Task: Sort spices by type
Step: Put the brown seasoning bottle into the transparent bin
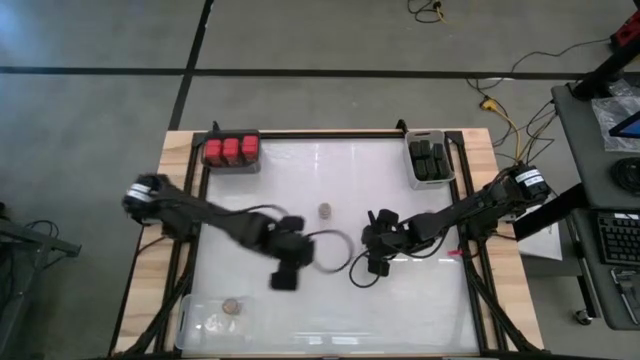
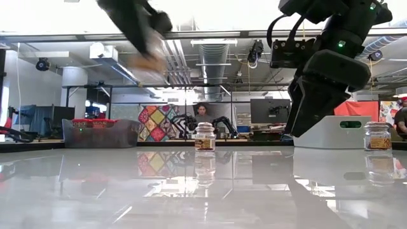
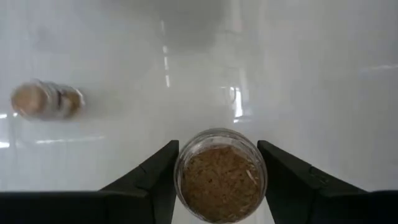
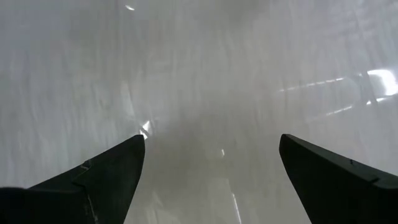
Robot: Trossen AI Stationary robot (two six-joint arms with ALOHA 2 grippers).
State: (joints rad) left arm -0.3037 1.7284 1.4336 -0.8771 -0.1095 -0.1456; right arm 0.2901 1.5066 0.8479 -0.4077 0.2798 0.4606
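Note:
My left gripper (image 1: 285,270) hangs over the table's middle, left of centre, shut on a round tan-topped spice jar (image 3: 219,174). In the low view the gripper and jar (image 2: 149,62) show blurred, high above the table. My right gripper (image 1: 372,245) is open and empty over the table right of centre, its fingers wide apart (image 4: 211,140). One more jar (image 1: 324,210) stands upright on its base mid-table. Red spices (image 1: 231,150) sit in the far-left bin and black ones (image 1: 430,160) in the far-right bin. My left gripper pinches the jar's round body (image 3: 183,177) between its two fingers, one on each side. The fingers come from above, pointing down. The low view shows the jar lifted clear of the table.
A clear bin (image 1: 195,312) at the near-left corner holds jars (image 1: 232,305), and the mid-table jar shows in the left wrist view (image 3: 46,101). Another jar (image 2: 377,135) stands at the right in the low view. The mid-table jar stands between the two grippers and the far bins.

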